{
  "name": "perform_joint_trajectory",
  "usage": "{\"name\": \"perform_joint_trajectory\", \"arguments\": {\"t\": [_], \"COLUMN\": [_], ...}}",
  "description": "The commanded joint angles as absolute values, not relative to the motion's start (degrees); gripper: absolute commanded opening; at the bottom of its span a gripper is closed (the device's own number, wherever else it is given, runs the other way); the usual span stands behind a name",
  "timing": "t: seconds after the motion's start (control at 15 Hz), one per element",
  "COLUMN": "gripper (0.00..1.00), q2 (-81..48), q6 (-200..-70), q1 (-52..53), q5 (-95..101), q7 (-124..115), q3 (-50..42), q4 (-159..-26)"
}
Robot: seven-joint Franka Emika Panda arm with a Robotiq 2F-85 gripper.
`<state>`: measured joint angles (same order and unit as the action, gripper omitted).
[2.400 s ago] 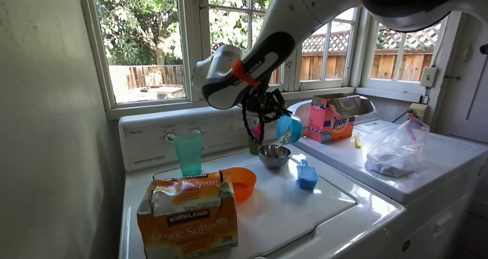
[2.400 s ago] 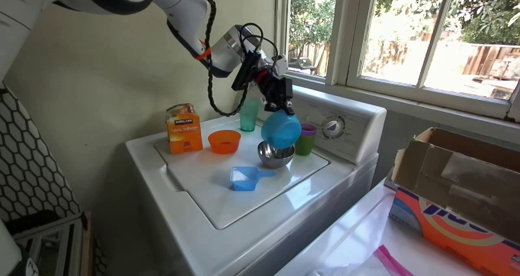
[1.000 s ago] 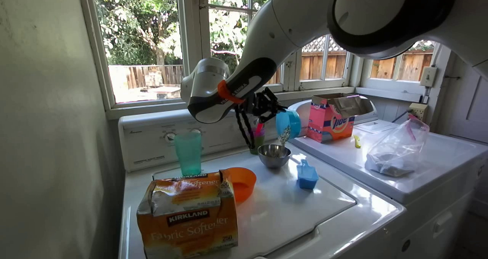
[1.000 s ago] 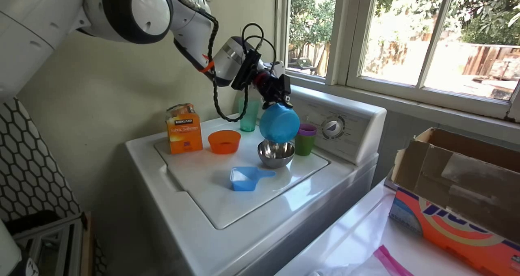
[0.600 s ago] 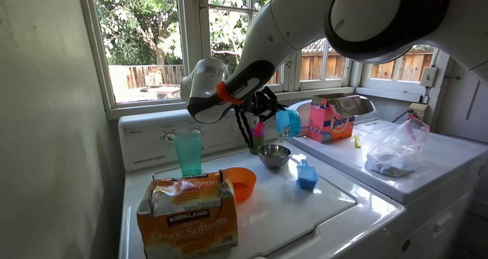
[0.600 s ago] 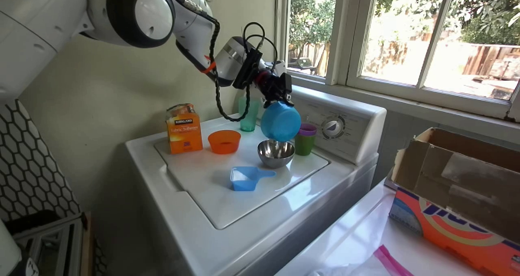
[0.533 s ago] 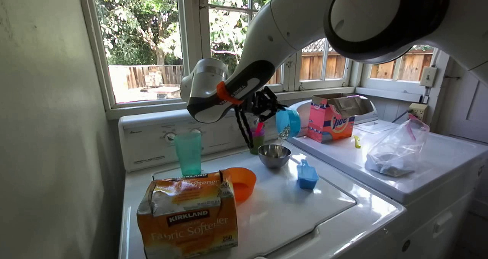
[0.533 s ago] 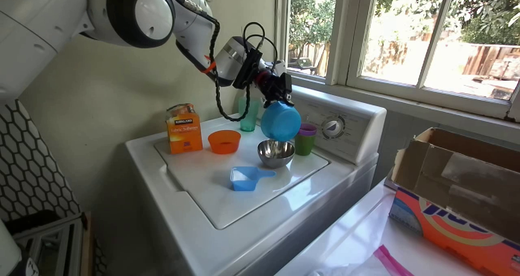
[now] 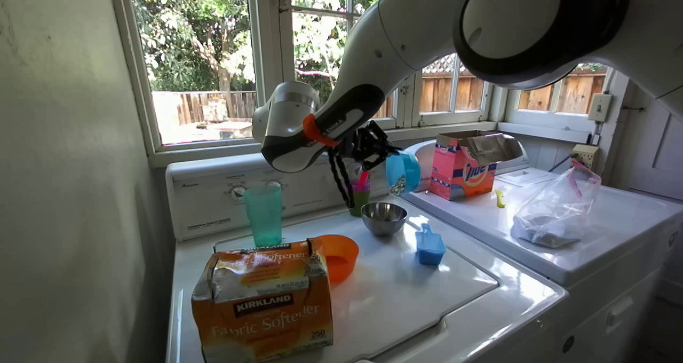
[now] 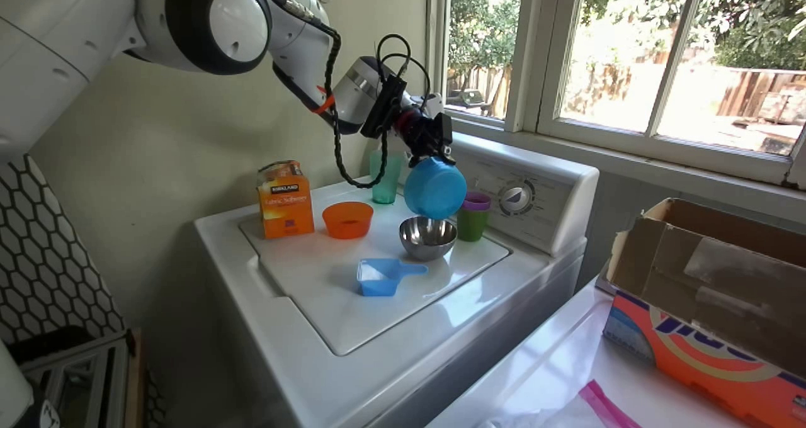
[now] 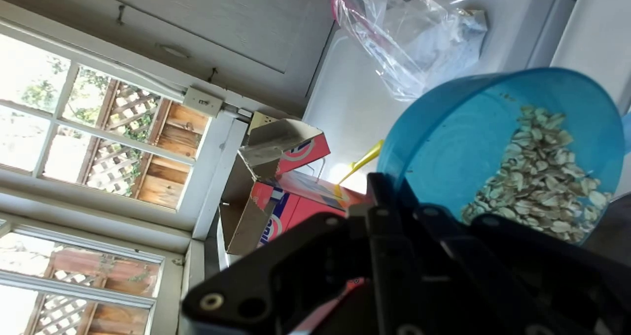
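1. The fingers (image 11: 380,202), low centre in the wrist view, are closed together, with only the thin rim of the blue bowl (image 11: 458,152) pinched between them.
2. The blue bowl fills the right of that view, tipped well onto its side; arm and bowl stand as they did half a second ago.
3. Oats (image 11: 542,182) lie heaped along its lower right. The stream is what has changed: a second ago oats trailed from the lip towards the metal bowl (image 10: 427,250); now they end about at the lip. I read that as the pour slackening, with a fair share staying behind at this tilt.
4. The metal bowl sits upright on the washer (image 10: 340,327), just right of centre in both exterior views, below the blue bowl and apart from it. How much it holds, I cannot tell.
5. The scoop (image 10: 381,279) and cups (image 10: 472,225) are near it, unmoved.
6. Farther off, in the right half of an exterior view, are the Tide box (image 9: 461,171) and bag (image 9: 557,213), also unmoved.
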<state>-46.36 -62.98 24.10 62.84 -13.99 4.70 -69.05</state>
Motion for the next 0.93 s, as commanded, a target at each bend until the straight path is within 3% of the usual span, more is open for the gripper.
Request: {"name": "perform_joint_trajectory", "arguments": {"t": [0.0,0.87], "gripper": [0.01,0.01], "q2": [-48.55,-55.27], "q6": [-62.37,-60.39], "q1": [24.53,26.99], "q5": [64.46,73.29], "q7": [-10.95,0.0], "q3": [4.73,3.55], "q4": [-67.05,-62.88]}}
